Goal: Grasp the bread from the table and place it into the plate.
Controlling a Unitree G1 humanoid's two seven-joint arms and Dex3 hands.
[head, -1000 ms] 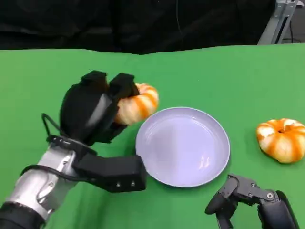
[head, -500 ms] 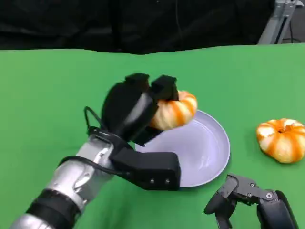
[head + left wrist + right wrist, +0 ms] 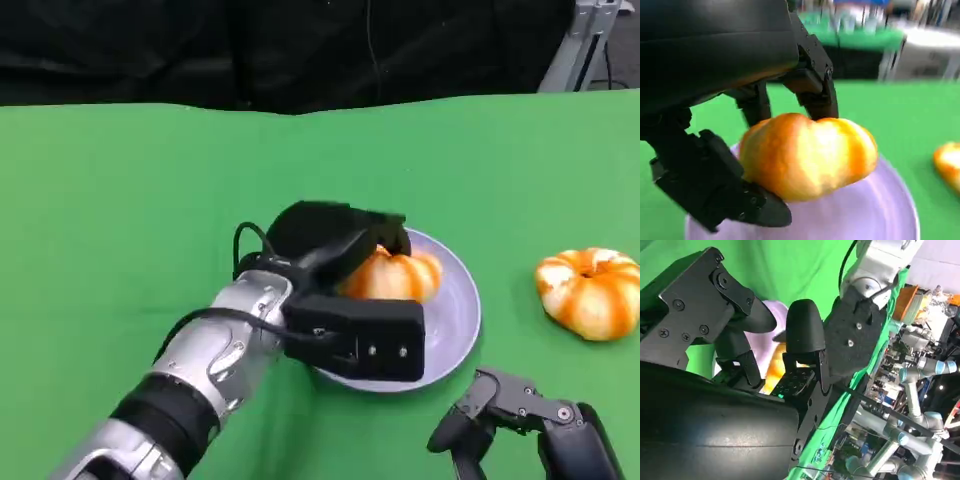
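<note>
- The left hand (image 3: pixel 335 240) is now carrying the bread (image 3: pixel 393 276) over the plate (image 3: pixel 462 310); a second ago it was holding that bread above the green table (image 3: pixel 120 200), to the left of the plate, and half a second ago it was crossing the plate's far-left rim.
- The hand is also sitting lower than before, with its fingers (image 3: pixel 812 80) curling over the top of the bread and a lower part of the hand supporting it from beneath, but the hand is starting to spread.
- In the left wrist view the bread (image 3: pixel 807 155) is hanging just above the pale purple plate (image 3: pixel 875 215); whether it is already touching the plate I cannot tell.
- The right hand (image 3: pixel 520 420) is resting low at the near right, well apart from the plate, with its fingers bent and holding nothing; how far they are curled I cannot tell.
- A second bun (image 3: pixel 588 292) is lying on the table to the right of the plate, untouched.
- Judging from this, the carrying part is nearly done: the bread is over the plate's middle, and what is remaining is a short lowering and letting go.
- The main risk looks like the round bread rolling toward the rim if the fingers are opening too high.
</note>
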